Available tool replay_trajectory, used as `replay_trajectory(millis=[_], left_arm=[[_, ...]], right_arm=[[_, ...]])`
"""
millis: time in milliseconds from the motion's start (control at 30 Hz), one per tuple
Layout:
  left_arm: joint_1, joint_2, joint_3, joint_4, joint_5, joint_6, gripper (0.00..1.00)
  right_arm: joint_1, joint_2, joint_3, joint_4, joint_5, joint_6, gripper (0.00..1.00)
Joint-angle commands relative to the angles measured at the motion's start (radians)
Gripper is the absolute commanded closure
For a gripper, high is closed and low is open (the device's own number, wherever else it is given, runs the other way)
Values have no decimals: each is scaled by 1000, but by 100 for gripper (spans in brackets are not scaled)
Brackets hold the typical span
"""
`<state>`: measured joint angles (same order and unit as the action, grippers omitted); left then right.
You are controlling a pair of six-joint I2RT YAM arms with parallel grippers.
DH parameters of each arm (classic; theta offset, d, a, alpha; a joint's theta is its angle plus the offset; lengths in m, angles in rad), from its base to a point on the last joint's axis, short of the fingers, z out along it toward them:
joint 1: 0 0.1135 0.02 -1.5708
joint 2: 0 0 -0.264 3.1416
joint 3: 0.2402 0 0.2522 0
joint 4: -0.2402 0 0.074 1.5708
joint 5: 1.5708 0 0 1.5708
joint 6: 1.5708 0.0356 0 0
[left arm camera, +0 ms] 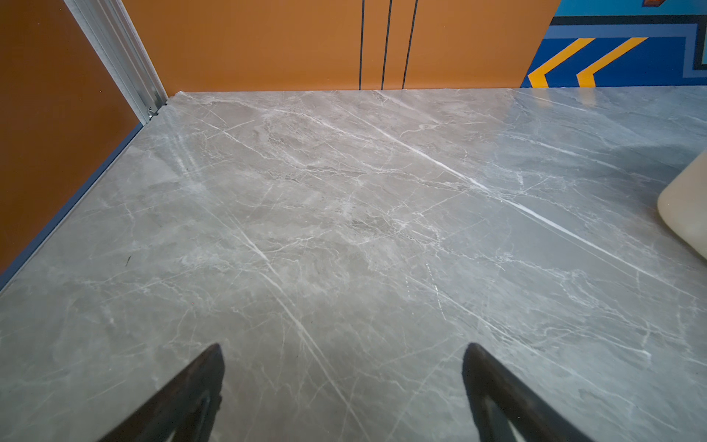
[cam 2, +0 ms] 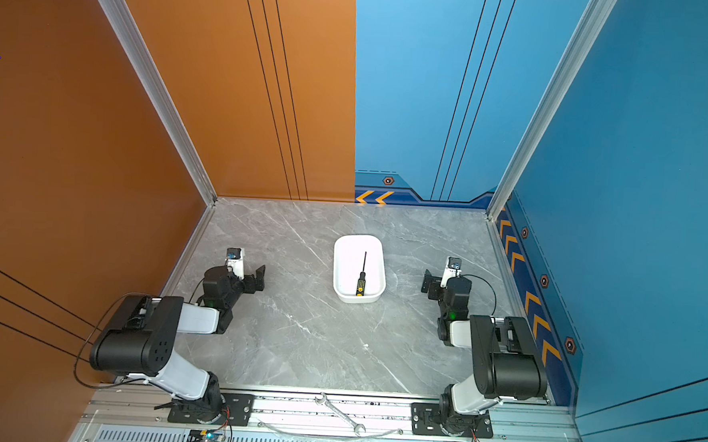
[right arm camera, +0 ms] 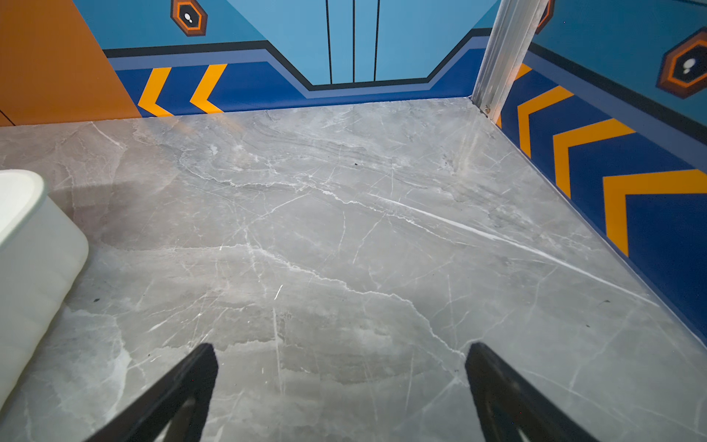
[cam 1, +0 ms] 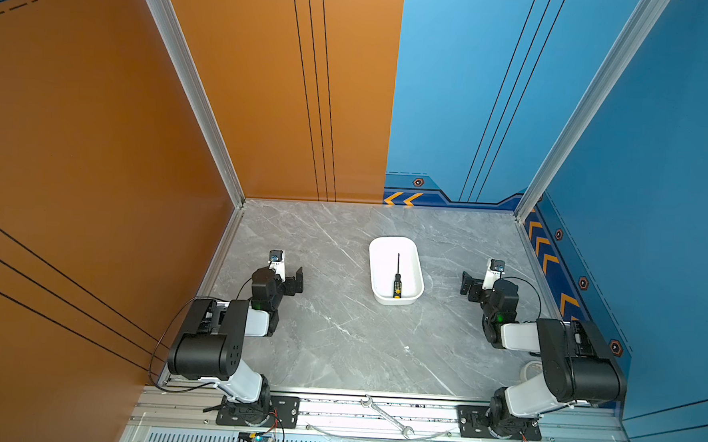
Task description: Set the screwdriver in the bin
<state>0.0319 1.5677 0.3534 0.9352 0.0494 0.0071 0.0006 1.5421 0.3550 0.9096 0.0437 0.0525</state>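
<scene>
White bin [cam 1: 383, 269] sits mid-table on grey marble top [cam 1: 338, 333]; screwdriver [cam 1: 397, 278] lies flat inside it, shaft pointing at the back wall, yellow-capped handle close to the bin's near end; same in both top views. Left gripper [left arm camera: 342, 356]: jaws spread wide, nothing between them, over bare marble left of the bin, well apart from it. Right gripper [right arm camera: 342, 354]: likewise wide apart and empty, right of the bin, not touching. Silver wrench [cam 1: 388, 415] lies on the front aluminium rail; tape roll [cam 1: 531, 369] half hidden behind the right arm.
</scene>
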Motion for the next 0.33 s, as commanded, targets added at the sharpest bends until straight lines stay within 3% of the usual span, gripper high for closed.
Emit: replay_trajectory(millis=[0, 300], left_arm=[[-18, 1, 23, 3, -4, 14, 2], [-12, -1, 23, -1, 6, 10, 2]], right_arm=[[7, 6, 18, 3, -3, 8, 0], [13, 4, 13, 10, 4, 2, 0]])
